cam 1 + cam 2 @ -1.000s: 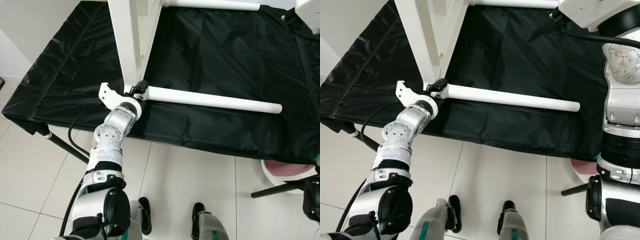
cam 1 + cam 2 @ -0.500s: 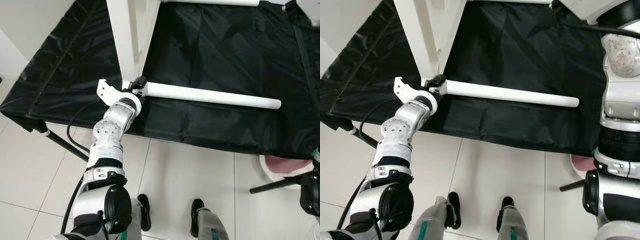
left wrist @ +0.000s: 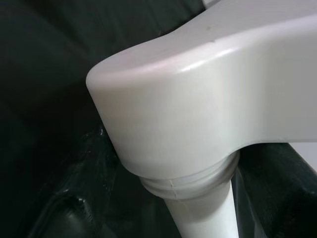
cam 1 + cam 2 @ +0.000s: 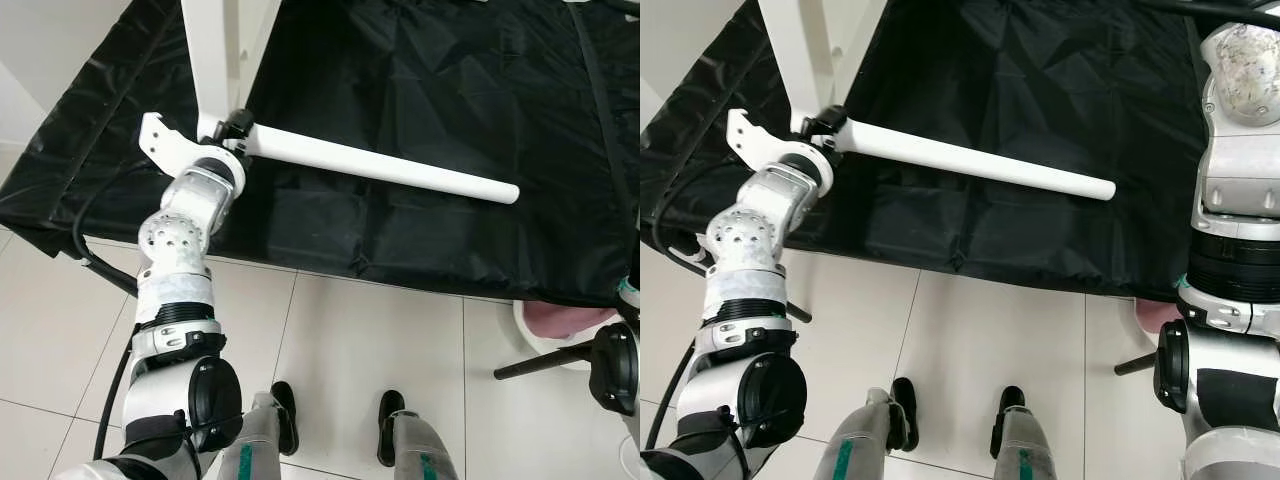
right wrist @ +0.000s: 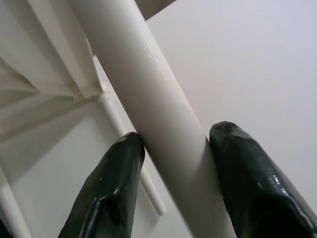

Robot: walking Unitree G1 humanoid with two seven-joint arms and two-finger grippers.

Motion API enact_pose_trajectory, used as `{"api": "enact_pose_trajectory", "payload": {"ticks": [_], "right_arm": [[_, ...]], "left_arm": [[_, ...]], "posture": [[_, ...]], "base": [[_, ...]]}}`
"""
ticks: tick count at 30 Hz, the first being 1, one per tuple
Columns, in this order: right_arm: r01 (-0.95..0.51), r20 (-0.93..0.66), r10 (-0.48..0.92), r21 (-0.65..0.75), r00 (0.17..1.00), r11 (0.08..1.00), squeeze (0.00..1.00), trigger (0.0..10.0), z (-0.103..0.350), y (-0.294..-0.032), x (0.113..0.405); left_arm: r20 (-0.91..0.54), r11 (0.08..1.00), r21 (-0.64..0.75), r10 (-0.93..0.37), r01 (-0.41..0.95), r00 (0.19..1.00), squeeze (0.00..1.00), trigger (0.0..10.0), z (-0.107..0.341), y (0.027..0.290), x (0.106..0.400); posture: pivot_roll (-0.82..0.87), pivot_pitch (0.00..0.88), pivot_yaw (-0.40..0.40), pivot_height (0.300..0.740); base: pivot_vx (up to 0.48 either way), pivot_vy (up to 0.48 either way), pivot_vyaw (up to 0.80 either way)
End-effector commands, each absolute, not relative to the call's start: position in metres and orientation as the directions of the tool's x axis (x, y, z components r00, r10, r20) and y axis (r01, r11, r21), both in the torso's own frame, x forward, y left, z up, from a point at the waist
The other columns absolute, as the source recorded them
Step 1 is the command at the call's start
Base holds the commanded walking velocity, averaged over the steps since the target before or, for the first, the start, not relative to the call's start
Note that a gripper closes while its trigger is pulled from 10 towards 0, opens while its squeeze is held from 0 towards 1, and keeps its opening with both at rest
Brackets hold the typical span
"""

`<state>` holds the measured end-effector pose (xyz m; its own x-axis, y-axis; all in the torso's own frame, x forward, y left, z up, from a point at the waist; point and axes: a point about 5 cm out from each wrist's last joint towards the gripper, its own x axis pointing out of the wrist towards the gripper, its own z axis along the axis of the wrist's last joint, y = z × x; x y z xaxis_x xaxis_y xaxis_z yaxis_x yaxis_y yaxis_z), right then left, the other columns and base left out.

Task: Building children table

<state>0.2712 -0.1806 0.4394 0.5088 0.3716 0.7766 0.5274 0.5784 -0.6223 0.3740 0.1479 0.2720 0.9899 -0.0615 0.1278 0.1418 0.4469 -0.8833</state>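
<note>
One smooth white cylindrical table leg [image 4: 380, 167] is laid across the creased black fabric-covered surface [image 4: 450, 90], its near end threaded into the rounded corner of the glossy white plastic table top [image 3: 208, 89], which stands on edge. The left gripper [image 4: 236, 128] is held at that joint with the silver arm reaching up and forward; whether its fingers are apart cannot be told. The right gripper [image 5: 171, 173] is raised, its glossy black fingers [image 5: 114, 193] clamped on a second white round leg [image 5: 148, 99].
</note>
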Motion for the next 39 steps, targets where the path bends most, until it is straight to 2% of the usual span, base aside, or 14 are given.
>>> {"api": "enact_pose_trajectory", "payload": {"ticks": [1,4,7,12,18,22,27,32,33,35,36,37,38,39], "right_arm": [[0.54,0.823,0.239,-0.529,0.516,0.654,0.0,0.0,0.442,-0.2,0.272],[0.602,0.834,0.047,-0.434,0.55,0.67,0.0,0.0,0.434,-0.227,0.274],[0.626,0.822,-0.048,-0.392,0.567,0.674,0.0,0.0,0.426,-0.242,0.276],[0.607,0.8,-0.086,-0.376,0.594,0.7,0.0,0.0,0.413,-0.247,0.28],[0.614,0.81,-0.117,-0.332,0.575,0.716,0.0,0.0,0.41,-0.248,0.278],[0.568,0.724,-0.166,-0.355,0.669,0.743,0.0,0.0,0.374,-0.247,0.289],[0.529,0.657,-0.171,-0.396,0.734,0.751,0.0,0.0,0.345,-0.242,0.294],[0.492,0.634,-0.141,-0.42,0.76,0.762,0.0,0.0,0.341,-0.239,0.296],[0.448,0.608,-0.093,-0.465,0.789,0.764,0.0,10.0,0.339,-0.233,0.299],[0.419,0.593,-0.052,-0.501,0.803,0.757,0.0,10.0,0.339,-0.228,0.3],[0.396,0.592,-0.017,-0.516,0.806,0.76,0.7,10.0,0.344,-0.225,0.301],[0.396,0.592,-0.017,-0.516,0.806,0.76,0.7,10.0,0.344,-0.225,0.301],[0.402,0.606,-0.008,-0.518,0.796,0.755,1.0,10.0,0.349,-0.225,0.3],[0.406,0.613,-0.004,-0.518,0.79,0.753,1.0,10.0,0.352,-0.226,0.299]], "left_arm": [[0.489,0.45,-0.779,0.0,0.437,0.872,0.0,0.0,0.356,0.166,0.349],[0.562,0.493,-0.719,-0.002,0.49,0.827,0.0,0.0,0.388,0.172,0.338],[0.624,0.546,-0.637,-0.049,0.544,0.78,0.0,0.0,0.412,0.168,0.329],[0.671,0.55,-0.587,-0.079,0.594,0.737,0.0,0.0,0.43,0.165,0.323],[0.685,0.555,-0.557,-0.114,0.618,0.719,0.0,0.0,0.437,0.161,0.323],[0.661,0.551,-0.557,-0.159,0.622,0.733,0.0,0.0,0.434,0.152,0.328],[0.615,0.588,-0.537,-0.218,0.605,0.758,0.0,0.0,0.425,0.143,0.334],[0.609,0.584,-0.534,-0.236,0.611,0.757,0.0,0.0,0.424,0.141,0.334],[0.606,0.581,-0.539,-0.236,0.61,0.76,0.0,0.0,0.423,0.141,0.335],[0.603,0.578,-0.544,-0.234,0.608,0.763,0.0,0.0,0.422,0.141,0.336],[0.595,0.57,-0.559,-0.229,0.602,0.77,0.0,0.0,0.418,0.141,0.338],[0.595,0.57,-0.559,-0.229,0.602,0.77,0.0,0.0,0.418,0.141,0.338],[0.592,0.572,-0.561,-0.229,0.599,0.773,0.0,0.0,0.416,0.14,0.339],[0.59,0.573,-0.561,-0.229,0.597,0.774,0.0,0.0,0.415,0.14,0.339]], "posture": [[-0.1,0.22,0.149,0.74],[-0.09,0.224,0.153,0.74],[-0.08,0.223,0.155,0.74],[-0.07,0.227,0.161,0.74],[-0.07,0.237,0.156,0.74],[-0.07,0.246,0.15,0.74],[-0.07,0.258,0.147,0.74],[-0.07,0.255,0.153,0.74],[-0.07,0.255,0.151,0.74],[-0.07,0.254,0.151,0.74],[-0.08,0.252,0.153,0.74],[-0.08,0.252,0.153,0.74],[-0.08,0.253,0.151,0.74],[-0.08,0.253,0.151,0.74]], "base": [[0.0,0.0,0.0],[0.0,0.0,0.0],[0.0,0.0,0.0],[0.0,0.0,0.0],[0.0,0.0,0.0],[0.0,0.0,0.0],[0.0,0.0,0.0],[0.0,0.0,0.0],[0.0,0.0,0.0],[0.0,0.0,0.0],[0.0,0.0,0.0],[0.0,0.0,0.0],[0.0,0.0,0.0],[0.0,0.0,0.0]]}}
